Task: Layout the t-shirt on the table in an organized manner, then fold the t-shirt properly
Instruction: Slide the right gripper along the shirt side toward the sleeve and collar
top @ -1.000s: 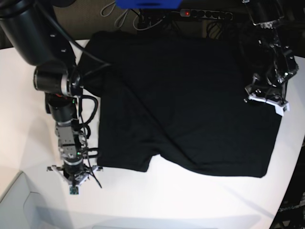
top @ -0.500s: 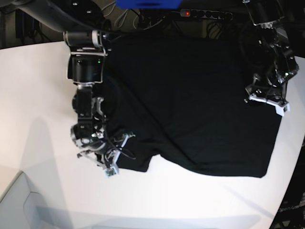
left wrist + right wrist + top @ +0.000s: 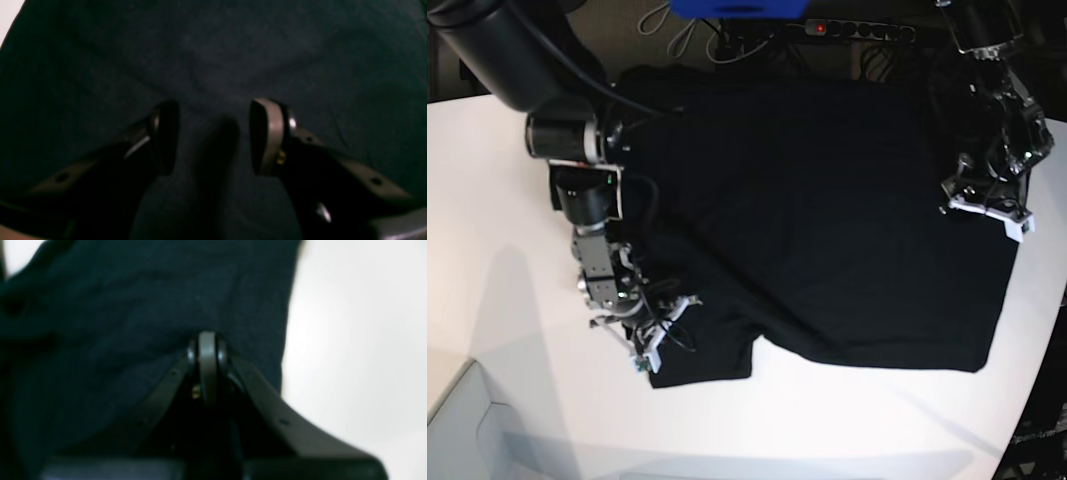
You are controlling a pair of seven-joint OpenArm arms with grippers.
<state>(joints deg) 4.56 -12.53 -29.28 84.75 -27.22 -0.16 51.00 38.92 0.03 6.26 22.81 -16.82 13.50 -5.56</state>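
On the table (image 3: pixel 507 200), t-shirt (image 3: pixel 827 220) print hidden; left pincer (image 3: pixel 213 136) agape, right pincer (image 3: pixel 207 353) closed.

t-shirt (image 3: pixel 827 220): black cloth, matt, soft look, with some light wrinkles
table (image 3: pixel 487 200): white, smooth, a little glossy
left gripper (image 3: pixel 213 136): dark hard plastic; fingers (image 3: pixel 268 133) with grey matt pads
right gripper (image 3: pixel 206 353): dark plastic, slightly shiny
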